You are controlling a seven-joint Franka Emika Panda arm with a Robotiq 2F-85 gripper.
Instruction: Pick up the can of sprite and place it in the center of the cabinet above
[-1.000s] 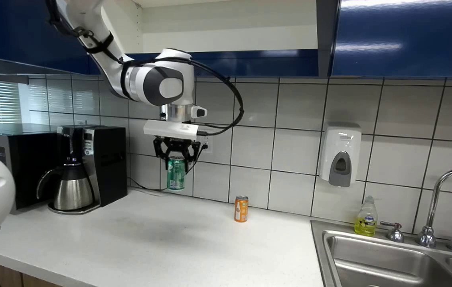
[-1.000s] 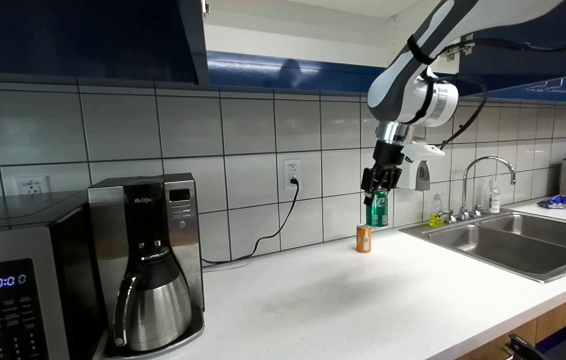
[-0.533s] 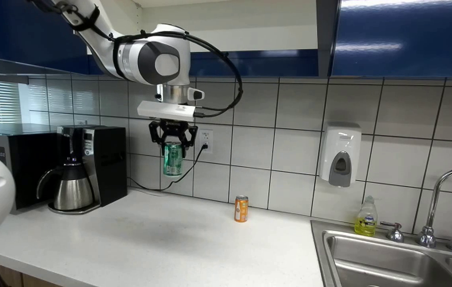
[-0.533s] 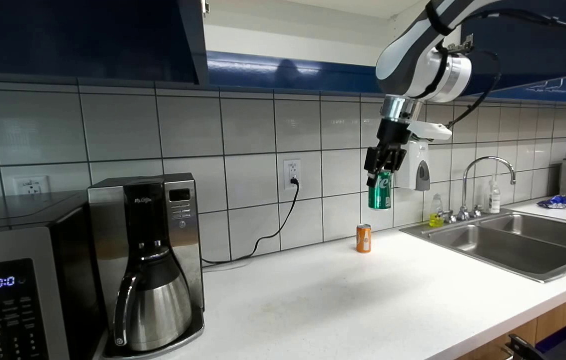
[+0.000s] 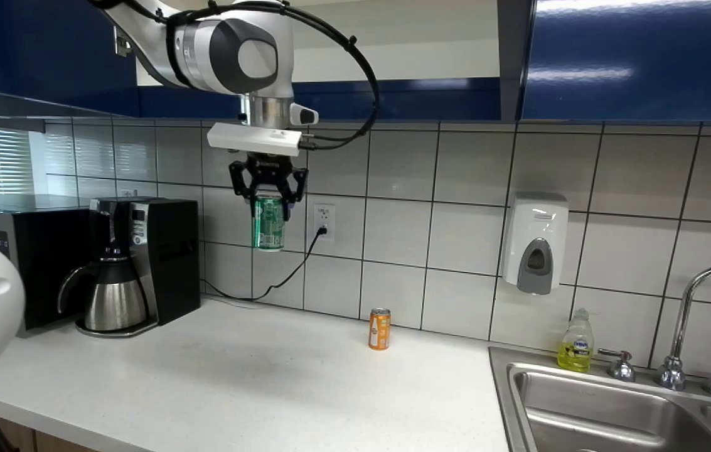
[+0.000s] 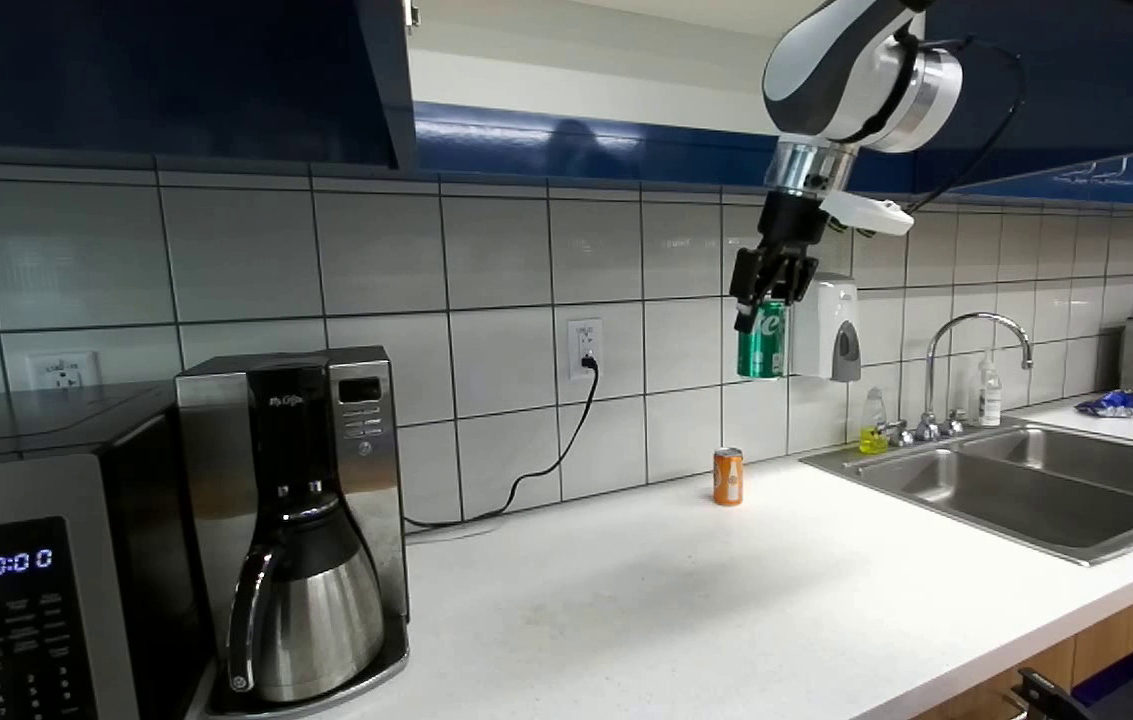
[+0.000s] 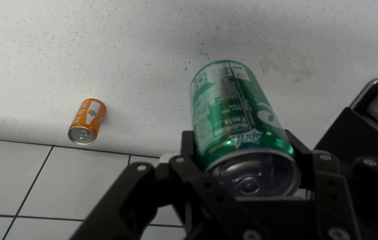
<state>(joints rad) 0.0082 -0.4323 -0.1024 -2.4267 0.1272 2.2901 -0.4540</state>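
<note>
Sprite can [image 5: 268,227] is clamped in gripper [image 5: 270,210], held above counter [image 5: 305,389], lower than cabinet [image 5: 405,61]. Orange can [image 5: 379,329] is seen on counter.

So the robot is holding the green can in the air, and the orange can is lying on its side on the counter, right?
The orange can isn't on its side: it stands upright on the counter, as both exterior views show. The gripper does hold the green can aloft.

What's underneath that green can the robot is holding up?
The green can hangs in the air, above the counter. In the wrist view it hides part of that counter, and no view shows the can's underside.
</note>
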